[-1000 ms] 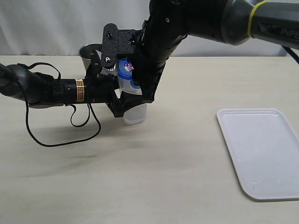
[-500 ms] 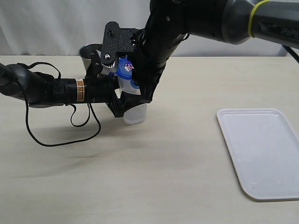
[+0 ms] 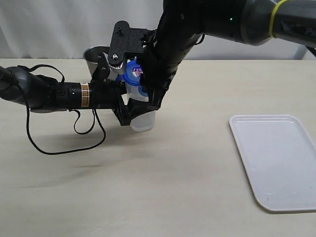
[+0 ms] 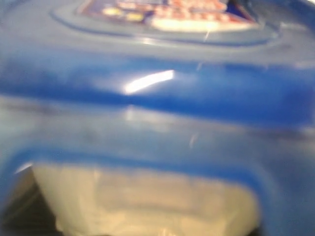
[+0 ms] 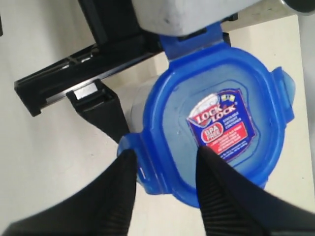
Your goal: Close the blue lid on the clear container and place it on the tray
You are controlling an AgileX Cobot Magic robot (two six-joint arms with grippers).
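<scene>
The clear container [image 3: 143,119] stands on the table with the blue lid [image 3: 132,74] on its top. My left gripper [image 3: 131,96] reaches in from the left and is shut on the container's body, one finger in front and one behind. The left wrist view is filled by the blurred lid [image 4: 157,88] and the container [image 4: 147,196] below it. My right gripper [image 5: 166,152] comes down from above, open. Its fingers [image 5: 118,196] straddle one edge of the lid [image 5: 221,123]; one stands beside a snap tab, the other over the lid's top. The white tray [image 3: 276,158] lies at the right.
A grey steel cup [image 3: 94,54] stands just behind the left gripper. A black cable [image 3: 59,145] loops on the table under the left arm. The right arm [image 3: 207,24] spans the upper scene.
The right gripper and its wrist have shifted slightly up and to the right over the lid, jaws a little wider. The left arm and container have not moved.
</scene>
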